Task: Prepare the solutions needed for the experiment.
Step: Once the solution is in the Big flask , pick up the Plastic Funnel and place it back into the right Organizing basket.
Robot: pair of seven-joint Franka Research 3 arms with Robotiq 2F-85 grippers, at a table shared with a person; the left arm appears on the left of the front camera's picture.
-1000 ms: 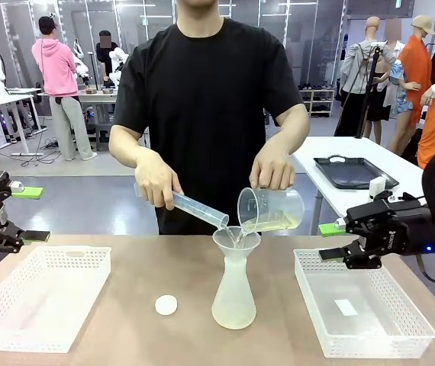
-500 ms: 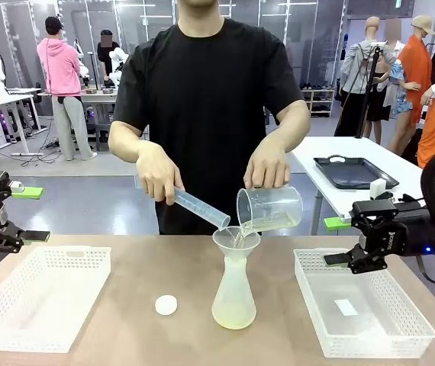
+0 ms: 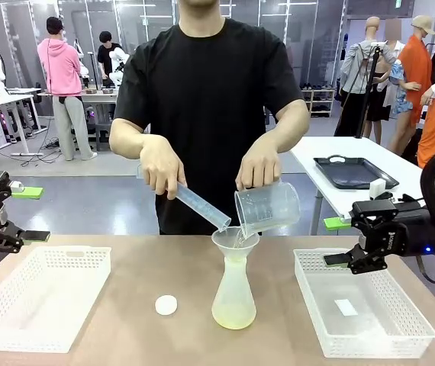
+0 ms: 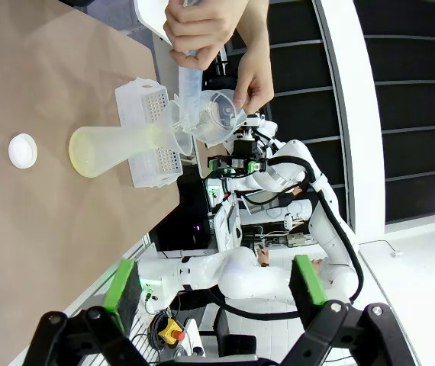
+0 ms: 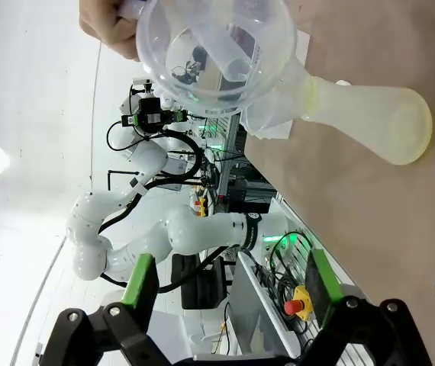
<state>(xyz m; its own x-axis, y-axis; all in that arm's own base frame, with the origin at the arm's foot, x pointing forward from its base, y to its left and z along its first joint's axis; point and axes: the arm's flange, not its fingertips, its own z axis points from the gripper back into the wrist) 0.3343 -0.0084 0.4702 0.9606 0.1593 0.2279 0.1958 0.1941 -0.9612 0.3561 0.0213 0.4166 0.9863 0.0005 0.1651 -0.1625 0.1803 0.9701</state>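
1. Your left gripper (image 3: 28,214) hasn't moved. Its fingers are spread wide and hold nothing, off the far-left corner of the left white basket (image 3: 72,250).
2. The person's hand (image 3: 160,169) has raised the graduated cylinder (image 3: 198,204), so it tips steeper into the funnel (image 3: 236,240).
3. The solution (image 3: 234,311) sits pale yellow-green in the bottom of the flask (image 3: 233,278). The beaker (image 3: 267,208) is tilted further and looks nearly drained, so the pour is likely almost done.
4. Your right gripper (image 3: 336,242) has shifted slightly. Its fingers are wide apart and empty, above the far-left corner of the right white basket (image 3: 303,267).
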